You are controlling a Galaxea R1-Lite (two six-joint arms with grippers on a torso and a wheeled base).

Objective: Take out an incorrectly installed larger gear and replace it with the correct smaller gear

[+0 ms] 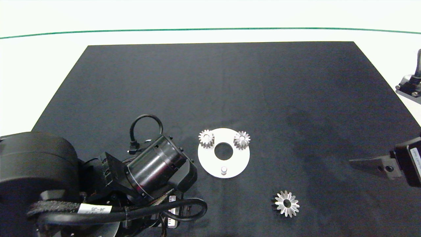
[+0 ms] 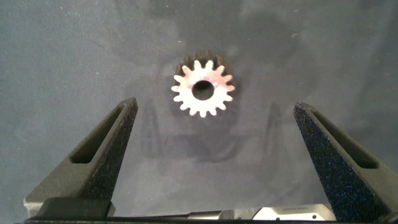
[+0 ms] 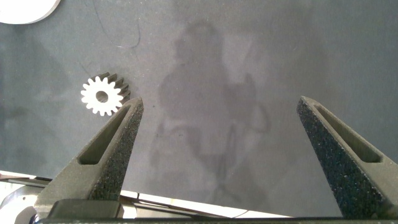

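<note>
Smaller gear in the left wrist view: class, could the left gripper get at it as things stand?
Probably yes: the smaller gear lies alone on the dark mat, the left gripper open wider than it, nothing between.

Looks like a robotics lab test bench: black mat (image 1: 210, 92) on a bare white table (image 1: 210, 34) with a green line (image 1: 210, 29) just beyond the mat. On the mat, a white disc fixture (image 1: 237, 162) with small gears on pegs. Metal clamp mount (image 1: 411, 86) at the table's edge.
</note>
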